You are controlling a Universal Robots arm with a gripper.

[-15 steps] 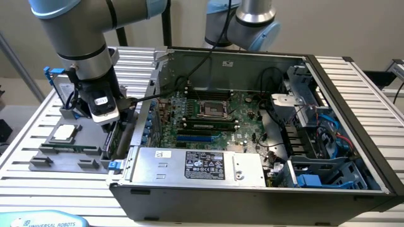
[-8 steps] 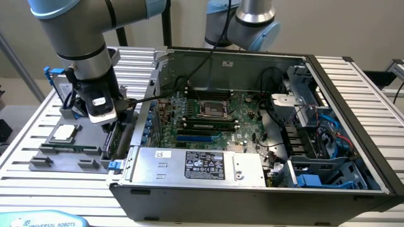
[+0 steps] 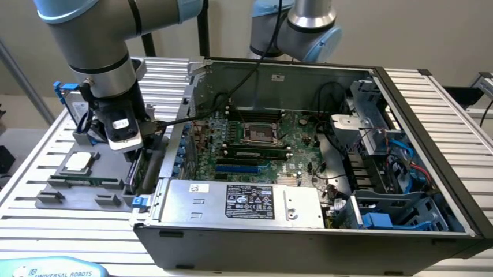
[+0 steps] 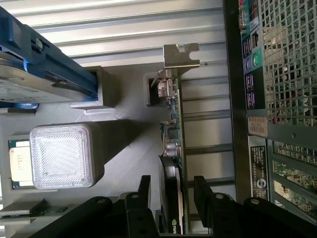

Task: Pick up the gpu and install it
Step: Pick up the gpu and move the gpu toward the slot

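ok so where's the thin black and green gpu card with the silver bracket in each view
Exterior view: the thin black-and-green gpu card stands on edge in the grey holder at the exterior view's left, beside the black computer case, under the gripper.
Wrist view: the card is edge-on, between the open gripper's fingers.
Shared landmark: the small square silver CPU chip in that holder.

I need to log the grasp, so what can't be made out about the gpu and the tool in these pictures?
Wrist view: the gpu is edge-on, so its face is hidden; the frame edge cuts off its end past the open tool.
Exterior view: tool and gpu merge into one dark shape; contact cannot be told.
Wrist view: a bright white block covers part of the CPU chip.
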